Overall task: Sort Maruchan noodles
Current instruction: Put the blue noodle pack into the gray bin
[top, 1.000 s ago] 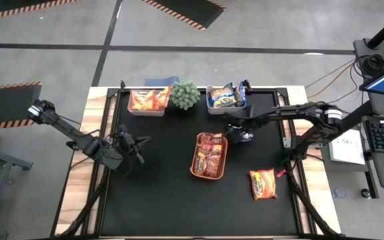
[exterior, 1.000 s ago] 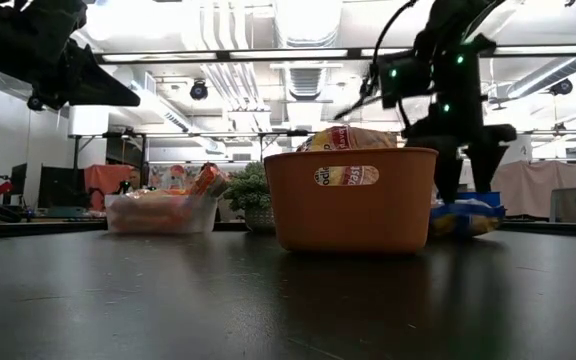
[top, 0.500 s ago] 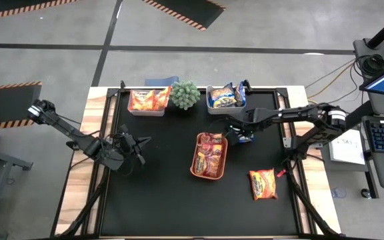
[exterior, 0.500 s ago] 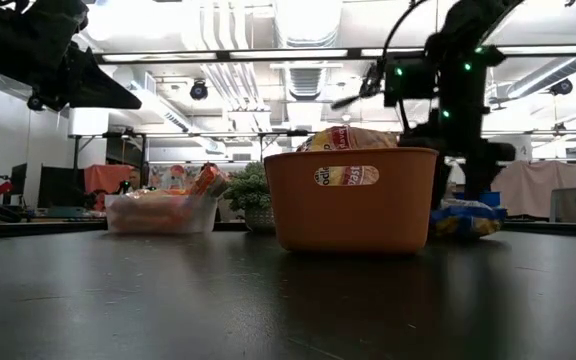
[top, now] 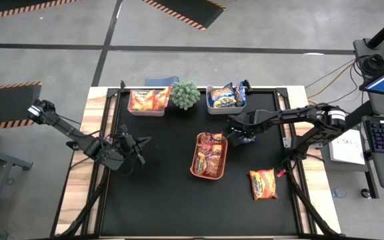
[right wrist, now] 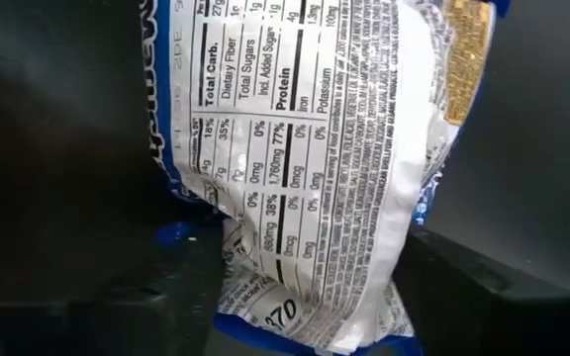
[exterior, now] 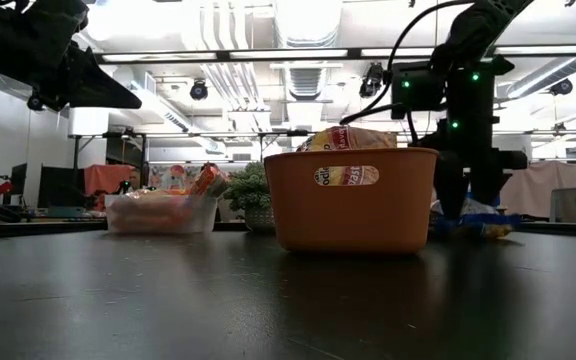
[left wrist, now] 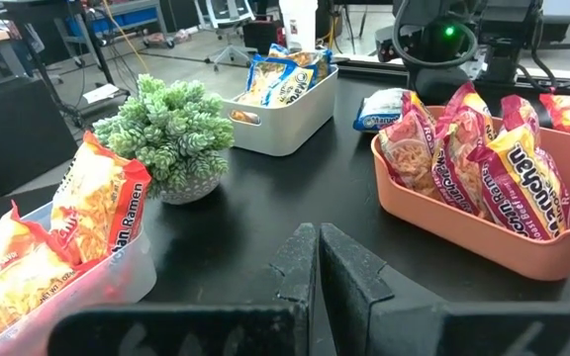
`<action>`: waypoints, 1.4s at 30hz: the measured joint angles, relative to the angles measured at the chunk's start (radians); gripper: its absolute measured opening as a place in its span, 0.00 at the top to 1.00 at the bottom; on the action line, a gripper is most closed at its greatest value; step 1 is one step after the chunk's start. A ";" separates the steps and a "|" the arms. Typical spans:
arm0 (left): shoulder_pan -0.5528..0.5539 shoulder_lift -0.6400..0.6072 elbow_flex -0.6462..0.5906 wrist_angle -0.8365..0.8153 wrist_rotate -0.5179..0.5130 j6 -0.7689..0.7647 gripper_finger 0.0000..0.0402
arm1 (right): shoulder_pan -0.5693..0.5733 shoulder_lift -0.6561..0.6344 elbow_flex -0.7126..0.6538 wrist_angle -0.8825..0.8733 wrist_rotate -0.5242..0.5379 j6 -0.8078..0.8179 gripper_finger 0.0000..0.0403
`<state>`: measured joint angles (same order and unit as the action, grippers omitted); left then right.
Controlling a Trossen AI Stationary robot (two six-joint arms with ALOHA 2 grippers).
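High view: the right claw [top: 239, 136] is down on a blue-edged noodle packet [right wrist: 325, 158] lying on the black worktop [top: 159, 193], just beside the orange tray [top: 197, 163] of dark red packets [left wrist: 483, 158]. Its fingers straddle the packet, partly closed; whether they grip it yet I cannot tell. One orange packet [top: 263, 184] lies alone near the worktop's front right. The left claw [top: 137, 148], pinched together and empty, hovers over the left side.
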<state>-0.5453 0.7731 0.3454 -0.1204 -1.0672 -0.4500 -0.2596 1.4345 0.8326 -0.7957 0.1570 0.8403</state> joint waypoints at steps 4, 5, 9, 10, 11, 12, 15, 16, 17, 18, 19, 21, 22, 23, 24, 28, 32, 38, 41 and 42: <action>0.000 0.000 0.000 0.000 0.000 0.000 1.00 | 0.000 0.000 0.000 -0.002 -0.003 -0.005 0.49; 0.000 0.000 0.000 0.000 0.000 0.000 1.00 | 0.000 -0.001 0.002 -0.006 -0.004 -0.005 0.52; -0.001 0.000 0.000 0.001 0.000 0.000 1.00 | 0.000 -0.002 0.027 -0.027 -0.008 -0.021 0.59; -0.001 0.000 0.000 0.001 0.000 0.000 1.00 | 0.000 -0.004 0.036 -0.030 -0.009 -0.026 0.61; -0.001 0.000 0.000 0.001 0.000 0.000 1.00 | 0.000 -0.006 0.045 -0.032 -0.009 -0.029 0.62; -0.001 0.000 0.000 0.001 0.000 0.000 1.00 | 0.000 -0.008 0.055 -0.035 -0.009 -0.036 0.64; -0.001 0.000 0.000 0.002 0.000 0.000 1.00 | 0.000 -0.018 0.082 -0.042 -0.009 -0.057 0.70; -0.001 0.000 0.000 0.002 0.000 0.000 1.00 | 0.000 -0.020 0.090 -0.042 -0.009 -0.066 0.72; -0.001 0.000 0.000 0.002 0.000 0.000 1.00 | 0.000 -0.022 0.099 -0.043 -0.009 -0.074 0.74; -0.001 0.000 0.000 0.003 0.000 0.001 1.00 | 0.000 -0.025 0.107 -0.043 -0.010 -0.080 0.77; -0.001 0.000 0.000 0.005 0.000 0.004 1.00 | 0.000 -0.027 0.115 -0.047 -0.010 -0.087 0.79; -0.001 0.000 0.000 0.010 0.000 0.004 1.00 | 0.000 -0.034 0.131 -0.053 -0.011 -0.102 0.85; -0.001 0.000 0.000 0.012 0.000 0.004 1.00 | 0.000 -0.038 0.140 -0.058 -0.010 -0.110 0.87; -0.001 0.000 0.000 0.013 0.000 0.004 1.00 | 0.000 -0.044 0.149 -0.064 -0.010 -0.122 0.90; -0.001 0.000 0.000 0.013 0.000 0.004 1.00 | 0.000 -0.052 0.156 -0.066 -0.010 -0.132 0.93; -0.001 0.000 0.000 0.020 0.000 0.016 1.00 | 0.000 -0.095 0.177 -0.066 -0.009 -0.161 0.97; -0.001 0.000 0.000 0.057 0.000 0.052 1.00 | 0.000 -0.166 0.188 -0.061 -0.008 -0.183 0.98; -0.001 0.000 0.000 0.168 0.000 0.160 1.00 | 0.000 -0.298 0.191 -0.034 -0.010 -0.200 0.98; -0.001 0.002 0.000 0.227 0.000 0.227 1.00 | -0.001 -0.359 0.180 0.042 -0.056 -0.211 0.98; -0.001 0.005 0.000 0.253 0.000 0.252 1.00 | -0.001 -0.375 0.174 0.080 -0.082 -0.215 0.98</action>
<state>-0.5461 0.7778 0.3450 0.1322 -1.0676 -0.1980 -0.2603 1.0592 1.0067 -0.7153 0.0753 0.6257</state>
